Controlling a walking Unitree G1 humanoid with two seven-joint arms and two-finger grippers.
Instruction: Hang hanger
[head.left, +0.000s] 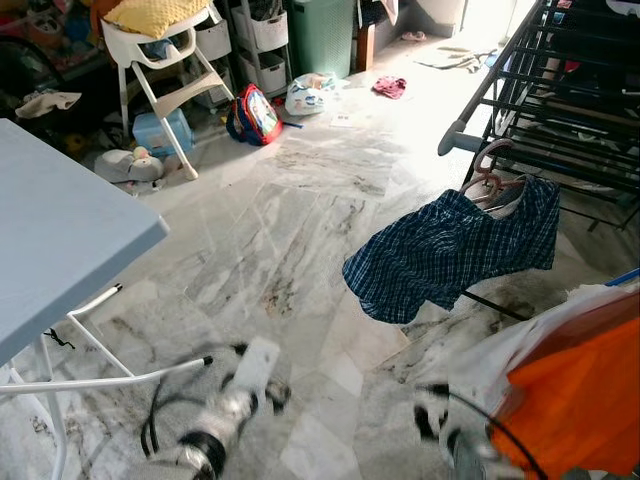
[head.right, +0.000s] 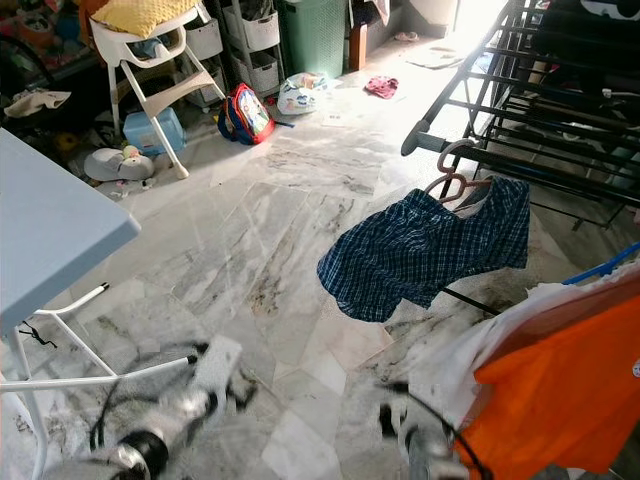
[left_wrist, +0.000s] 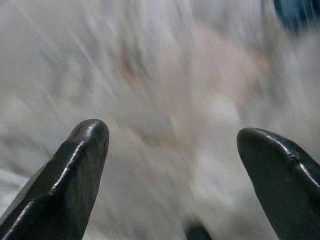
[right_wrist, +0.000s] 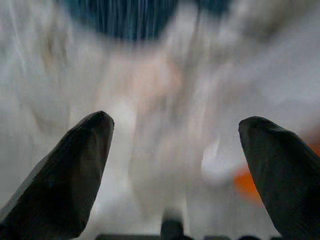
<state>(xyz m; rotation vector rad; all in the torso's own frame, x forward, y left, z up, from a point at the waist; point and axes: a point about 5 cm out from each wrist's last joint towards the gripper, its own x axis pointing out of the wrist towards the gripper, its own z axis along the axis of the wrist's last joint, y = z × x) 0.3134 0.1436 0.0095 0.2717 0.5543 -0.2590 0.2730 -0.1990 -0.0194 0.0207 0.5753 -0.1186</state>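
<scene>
Left tool and right tool hang low, fingers spread.

No legible text, label, brand, number or sign on anything.

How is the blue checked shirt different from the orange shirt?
The dark blue checked shirt has a plaid pattern; the bright orange shirt is plain. The checked one hangs on a pink hanger by the black drying rack; the orange one sits nearest the camera, its blue hanger partly seen. Both are clothes hanging up.
</scene>
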